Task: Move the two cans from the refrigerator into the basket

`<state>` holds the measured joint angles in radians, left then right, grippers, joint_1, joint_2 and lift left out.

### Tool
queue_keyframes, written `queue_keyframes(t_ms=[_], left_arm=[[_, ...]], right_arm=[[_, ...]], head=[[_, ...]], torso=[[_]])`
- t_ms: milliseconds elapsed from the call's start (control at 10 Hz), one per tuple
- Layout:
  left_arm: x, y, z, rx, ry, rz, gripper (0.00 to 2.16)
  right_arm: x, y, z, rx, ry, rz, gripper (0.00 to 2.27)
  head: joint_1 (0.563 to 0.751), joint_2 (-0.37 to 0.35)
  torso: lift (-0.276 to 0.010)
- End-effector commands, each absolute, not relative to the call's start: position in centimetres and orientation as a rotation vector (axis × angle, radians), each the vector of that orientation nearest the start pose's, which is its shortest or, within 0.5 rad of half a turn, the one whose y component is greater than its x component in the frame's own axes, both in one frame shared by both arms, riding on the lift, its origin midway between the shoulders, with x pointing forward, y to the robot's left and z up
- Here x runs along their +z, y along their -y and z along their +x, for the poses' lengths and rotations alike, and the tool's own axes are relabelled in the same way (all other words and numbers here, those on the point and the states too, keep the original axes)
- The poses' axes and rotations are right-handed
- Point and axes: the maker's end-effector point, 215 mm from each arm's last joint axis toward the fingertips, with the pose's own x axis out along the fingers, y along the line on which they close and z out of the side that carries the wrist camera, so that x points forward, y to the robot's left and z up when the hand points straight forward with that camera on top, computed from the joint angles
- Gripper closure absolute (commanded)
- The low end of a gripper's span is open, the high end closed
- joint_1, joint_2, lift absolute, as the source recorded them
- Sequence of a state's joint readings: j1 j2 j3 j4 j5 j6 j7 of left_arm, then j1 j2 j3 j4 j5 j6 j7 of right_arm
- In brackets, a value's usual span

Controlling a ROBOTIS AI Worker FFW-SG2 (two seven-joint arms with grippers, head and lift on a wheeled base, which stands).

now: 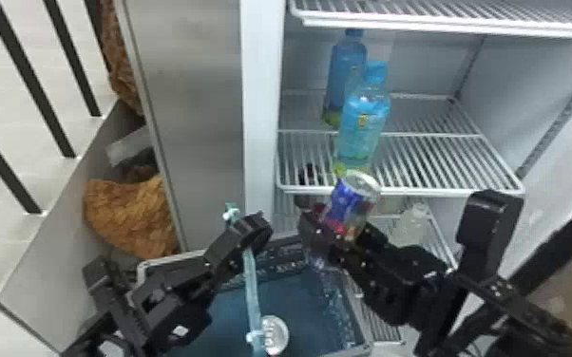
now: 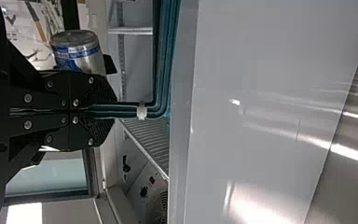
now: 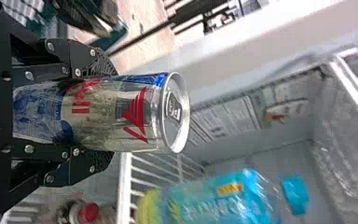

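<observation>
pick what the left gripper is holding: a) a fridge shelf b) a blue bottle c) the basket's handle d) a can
c, since the fingers of the left gripper are closed on the teal handle, while the can sits between the fingers of the right gripper.

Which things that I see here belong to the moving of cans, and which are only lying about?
Job: upper can, in the right hand; lower can, in the basket; its handle, in the left hand; refrigerator.
Lying about: front bottle, rear bottle, on a shelf.
</observation>
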<state>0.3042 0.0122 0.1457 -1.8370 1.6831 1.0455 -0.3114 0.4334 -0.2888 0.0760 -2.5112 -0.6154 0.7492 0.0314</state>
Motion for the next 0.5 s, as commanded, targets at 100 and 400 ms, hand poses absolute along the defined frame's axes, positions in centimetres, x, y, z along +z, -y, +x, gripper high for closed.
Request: queue_keyframes(t_ms=[100,400], left_arm=[[-27.3,-4.9,38.1,-0.946,-0.476,-1.647,1.20],[-27.3,-4.9,38.0,-0.949,-0.478,-1.646,1.20]], right_arm=[[-28.7,6.1,38.6,0.591,-0.368,0.289,1.16],[-29.1,7.5,38.8,0.564,-0.370,0.291,0.04]], head=[[0.695,-0.042],[0.695,-0.022]], torso=[[-0.035],[-0.035]])
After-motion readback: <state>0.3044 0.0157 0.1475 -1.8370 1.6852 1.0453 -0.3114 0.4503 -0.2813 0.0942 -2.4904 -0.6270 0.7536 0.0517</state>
